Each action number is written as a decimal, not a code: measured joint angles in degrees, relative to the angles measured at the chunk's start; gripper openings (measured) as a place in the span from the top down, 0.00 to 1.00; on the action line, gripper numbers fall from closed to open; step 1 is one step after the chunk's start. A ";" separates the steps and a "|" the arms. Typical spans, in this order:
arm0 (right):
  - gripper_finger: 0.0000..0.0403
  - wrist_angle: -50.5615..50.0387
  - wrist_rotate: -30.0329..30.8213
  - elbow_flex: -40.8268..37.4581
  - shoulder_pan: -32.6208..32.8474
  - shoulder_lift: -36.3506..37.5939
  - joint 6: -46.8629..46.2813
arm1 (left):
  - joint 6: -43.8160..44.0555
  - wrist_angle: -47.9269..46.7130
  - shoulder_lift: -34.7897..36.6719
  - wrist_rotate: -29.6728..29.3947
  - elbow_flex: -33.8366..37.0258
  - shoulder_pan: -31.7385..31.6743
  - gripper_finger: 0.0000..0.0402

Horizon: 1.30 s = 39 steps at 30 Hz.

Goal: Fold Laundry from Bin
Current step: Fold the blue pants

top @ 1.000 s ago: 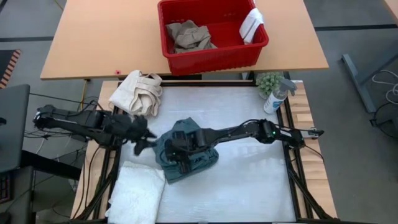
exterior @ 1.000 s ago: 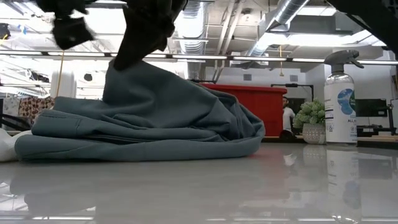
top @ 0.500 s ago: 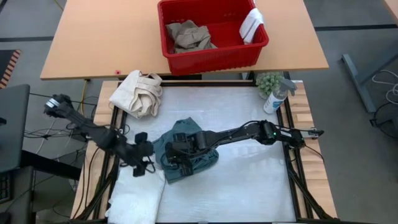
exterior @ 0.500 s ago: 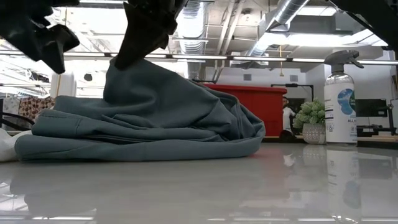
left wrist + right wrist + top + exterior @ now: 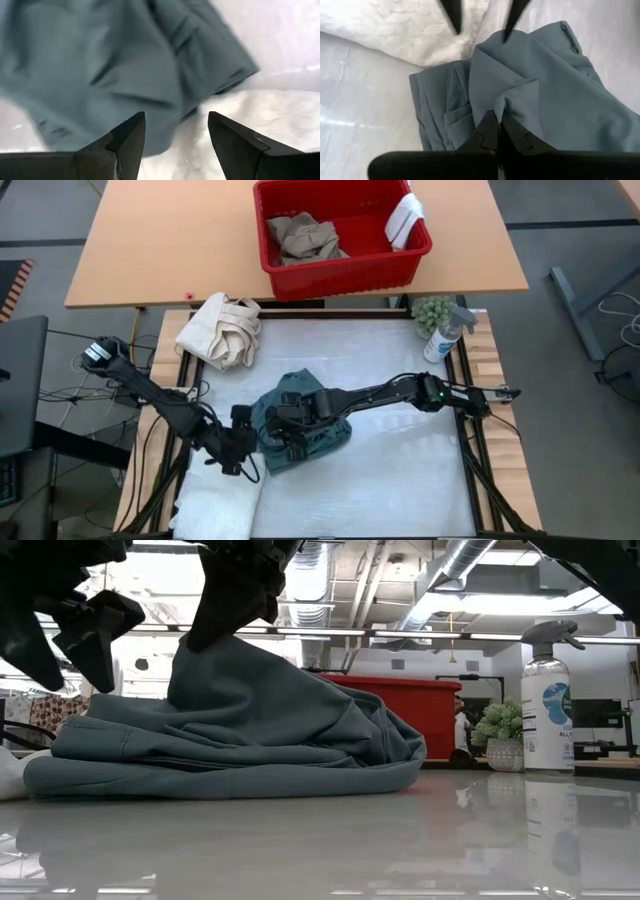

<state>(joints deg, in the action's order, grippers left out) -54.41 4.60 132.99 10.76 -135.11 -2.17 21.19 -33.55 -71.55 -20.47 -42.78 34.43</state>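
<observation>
The teal-green garment (image 5: 305, 425) lies bunched in the middle of the white table and also shows in the low view (image 5: 240, 745). My right gripper (image 5: 290, 423) is shut on a fold at its top. My left gripper (image 5: 238, 448) hangs open over the garment's left edge (image 5: 100, 65), beside the white textured towel (image 5: 220, 495), and touches nothing. The low view shows the left gripper (image 5: 75, 635) clear above the cloth. The red bin (image 5: 300, 280) on the far wooden table holds the khaki trousers (image 5: 305, 237). The small white cloth (image 5: 405, 218) hangs over the bin's rim. My right gripper pinches a raised fold of the teal garment's upper layer (image 5: 507, 107) between its two shut fingers, coming from above. The fold is drawn up into a peak (image 5: 195, 655) under the fingers. The rest of the garment lies on the table.
A cream canvas bundle with loop handles (image 5: 220, 330) lies at the table's far left corner. A spray bottle (image 5: 445, 335) and a small plant (image 5: 432, 310) stand at the far right. Bare white table lies to the right of the garment and toward the near edge.
My left gripper has swung toward the table's near edge, coming from beside the canvas bundle to the teal garment's left edge by the towel. My right gripper and the garment have kept still.
</observation>
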 joint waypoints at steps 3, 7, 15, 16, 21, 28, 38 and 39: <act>0.94 0.00 -0.02 0.00 0.00 0.00 -0.02 | 0.29 2.28 -0.67 0.70 0.00 0.97 0.49; 0.94 0.02 -0.04 0.00 -0.04 0.00 0.01 | 2.05 -0.06 -0.75 -8.86 0.00 3.32 0.49; 0.94 -0.09 -0.11 0.00 -0.02 0.00 0.07 | 1.55 2.84 -4.65 -11.78 0.00 4.43 0.49; 0.94 -0.14 -0.11 0.00 -0.02 0.00 0.07 | 2.01 3.38 -5.38 -11.27 0.00 4.44 0.49; 0.94 -0.70 -0.30 0.00 -0.02 0.00 0.24 | 3.52 4.08 -9.98 -12.94 0.00 4.45 0.49; 0.94 -1.31 -0.39 0.00 0.10 0.00 0.23 | 6.79 3.67 -15.91 -12.74 0.00 4.45 0.49; 0.94 -3.23 -0.37 -0.02 0.57 0.00 0.20 | 5.43 0.49 -14.18 -15.60 -0.36 4.47 0.64; 0.94 -3.27 -0.38 -0.02 0.55 0.00 0.18 | 4.66 2.81 -14.20 -15.49 0.36 4.21 0.67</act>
<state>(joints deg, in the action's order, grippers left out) -57.68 4.23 132.97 11.32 -135.11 -1.99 25.85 -30.74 -85.76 -35.96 -42.43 38.64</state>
